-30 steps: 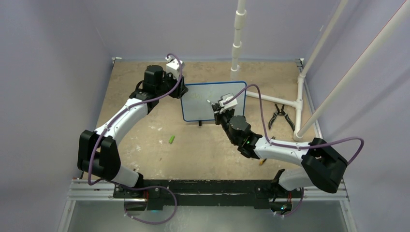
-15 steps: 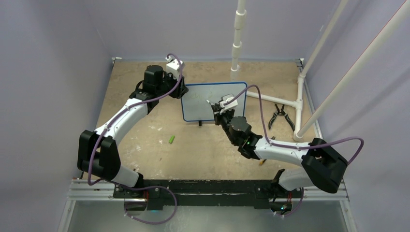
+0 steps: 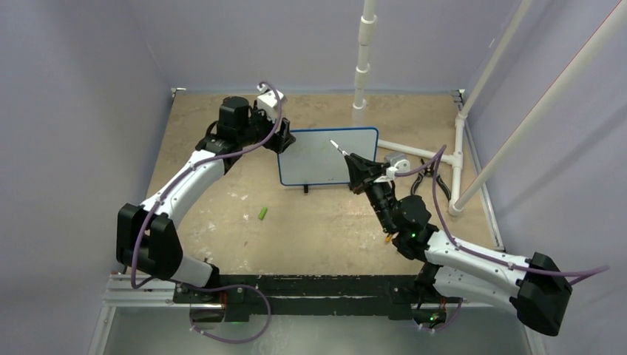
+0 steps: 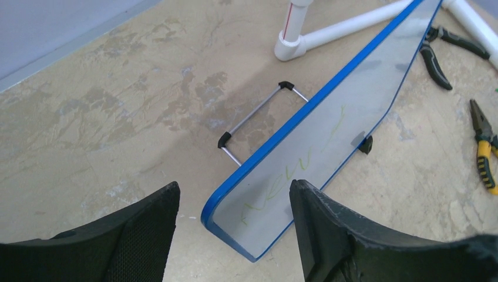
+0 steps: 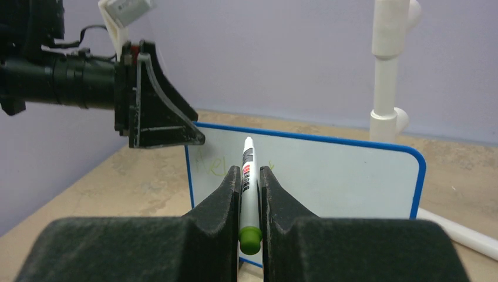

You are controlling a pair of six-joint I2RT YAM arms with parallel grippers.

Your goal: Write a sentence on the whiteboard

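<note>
A small rectangular whiteboard [image 3: 310,166] with a white face and a thin blue frame is seen standing upright on a scuffed tan tabletop [image 3: 310,229], toward the far middle. Faint green handwriting [image 4: 293,167] is shown across the left part of its face. The left gripper [image 4: 235,235] is held with its black fingers spread wide, one on each side of the board's left corner. The right gripper [image 5: 249,191] is pinched on a white marker with a green end [image 5: 247,167], pointed at the board face; contact cannot be made out.
</note>
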